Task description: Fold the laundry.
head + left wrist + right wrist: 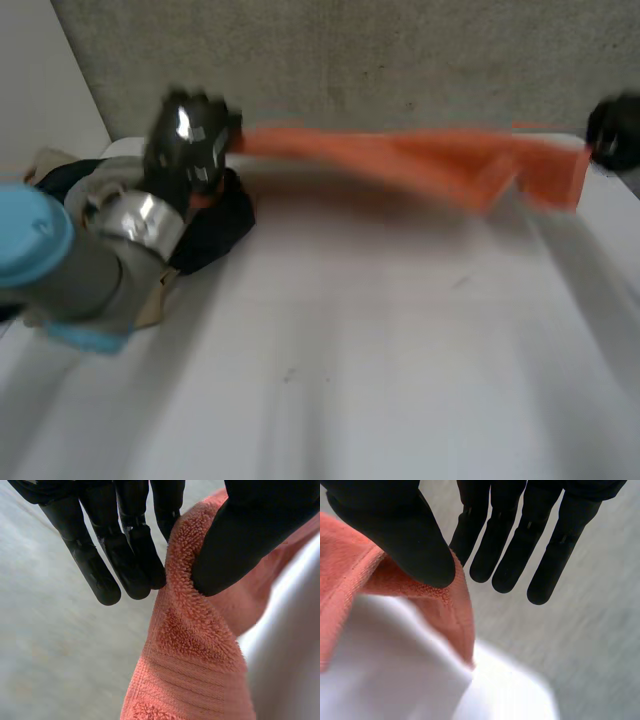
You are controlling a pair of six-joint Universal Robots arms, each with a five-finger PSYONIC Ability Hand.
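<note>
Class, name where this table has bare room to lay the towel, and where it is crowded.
Bare: the white table nearer the robot than the stretched orange towel, from the laundry pile across to the right edge. Crowded: the left side, with the pile and left arm.

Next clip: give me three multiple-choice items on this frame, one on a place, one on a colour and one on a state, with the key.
1. Where is the pile of other laundry?
A) beside the left arm
B) beside the right hand
C) at the table's near edge

2. The towel is:
A) blue
B) orange
C) white

3. The left hand is:
A) open
B) curled on nothing
C) pinching the towel

Key: 1 A, the dark clothes lie against the left arm; 2 B, it is orange in every view; 3 C, its wrist view shows the towel pinched.
</note>
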